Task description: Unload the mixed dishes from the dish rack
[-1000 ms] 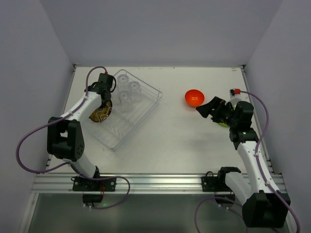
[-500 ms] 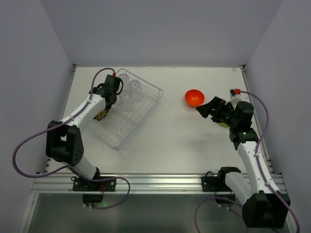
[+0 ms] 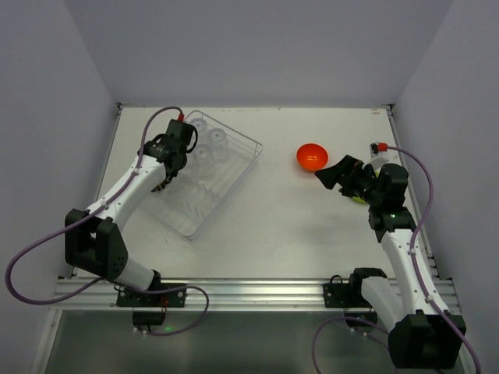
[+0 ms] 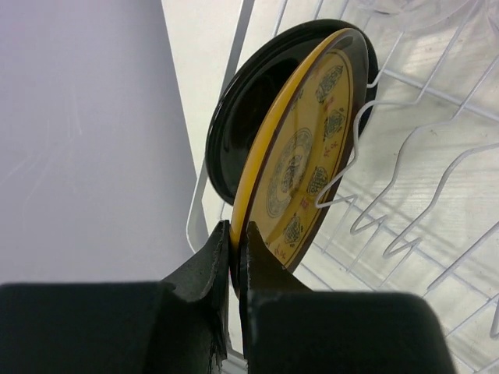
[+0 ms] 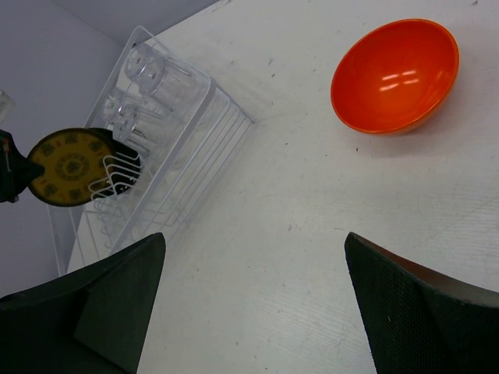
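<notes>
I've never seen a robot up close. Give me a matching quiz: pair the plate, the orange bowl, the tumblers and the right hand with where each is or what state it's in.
Column one:
1. plate
2. orange bowl
3. tumblers
4. right hand

Column two:
A. resting on the table, outside the dish rack
B. open and holding nothing
C. pinched at its rim by the left hand
D. grouped inside the dish rack

Right pairs: 1-C, 2-A, 3-D, 4-B
</notes>
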`<state>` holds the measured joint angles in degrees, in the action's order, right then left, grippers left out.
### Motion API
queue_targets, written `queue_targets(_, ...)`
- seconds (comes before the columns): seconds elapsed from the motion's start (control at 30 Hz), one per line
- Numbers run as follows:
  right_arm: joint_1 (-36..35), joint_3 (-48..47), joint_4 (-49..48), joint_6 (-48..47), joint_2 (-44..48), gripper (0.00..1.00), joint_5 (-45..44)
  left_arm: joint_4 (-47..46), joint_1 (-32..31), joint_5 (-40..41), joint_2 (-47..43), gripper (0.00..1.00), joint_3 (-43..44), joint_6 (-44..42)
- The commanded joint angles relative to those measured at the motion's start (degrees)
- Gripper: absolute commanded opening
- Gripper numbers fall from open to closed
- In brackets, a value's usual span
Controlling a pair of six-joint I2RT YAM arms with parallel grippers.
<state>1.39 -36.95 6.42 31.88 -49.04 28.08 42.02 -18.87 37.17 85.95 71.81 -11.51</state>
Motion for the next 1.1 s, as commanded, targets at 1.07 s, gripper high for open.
queue_targets(1.07,-12.27,4.52,-9.14,10.04,9.74,0.93,6.92,-46.98,-2.84,-60.63,-56.50,0.00,-46.19,62.88)
